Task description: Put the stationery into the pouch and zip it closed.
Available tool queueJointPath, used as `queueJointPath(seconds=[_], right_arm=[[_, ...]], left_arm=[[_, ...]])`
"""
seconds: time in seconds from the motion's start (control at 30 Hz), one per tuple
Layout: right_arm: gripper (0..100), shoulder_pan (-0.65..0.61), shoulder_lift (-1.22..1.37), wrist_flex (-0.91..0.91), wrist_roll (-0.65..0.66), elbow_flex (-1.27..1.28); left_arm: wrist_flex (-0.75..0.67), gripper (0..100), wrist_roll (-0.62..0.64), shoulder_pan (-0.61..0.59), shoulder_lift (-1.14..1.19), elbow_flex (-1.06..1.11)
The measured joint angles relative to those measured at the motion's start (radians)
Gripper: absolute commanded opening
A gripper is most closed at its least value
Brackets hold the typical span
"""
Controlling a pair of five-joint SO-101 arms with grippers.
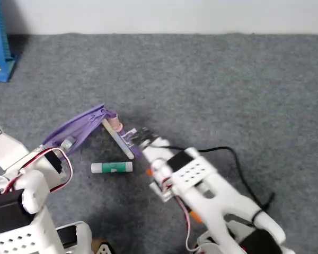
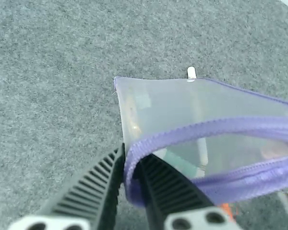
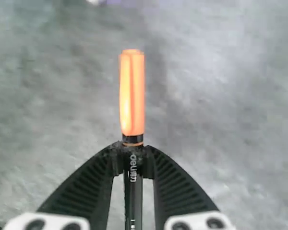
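Left of centre on the grey table (image 1: 228, 79), a clear pouch (image 2: 182, 110) with a purple zip, mouth open, its zip edge pinched tight between the jaws of the left gripper (image 2: 129, 175). Just right of the pouch, right gripper (image 3: 133, 160) clamped on a black pen (image 3: 132, 91) with an orange cap. Nearer than the pouch, flat and untouched, a green-and-white glue stick (image 1: 112, 168); against the pouch's right end, a pale stick (image 1: 119, 140), inside or outside impossible to tell.
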Motion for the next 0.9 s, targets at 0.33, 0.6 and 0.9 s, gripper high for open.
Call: queueJointPath(seconds=[0.33, 0.6, 0.9], right_arm=[[17.7, 0.15, -0.041, 0.077, 0.06, 0.0], [17.6, 0.115, -0.014, -0.066, 0.06, 0.0], [10.7, 0.098, 0.196, -0.256, 0.061, 0.0]], left_arm=[[0.0, 1, 0.0, 0.0, 0.0, 0.0], [0.0, 1, 0.0, 0.0, 0.0, 0.0], [0.0, 1, 0.0, 0.0, 0.0, 0.0]])
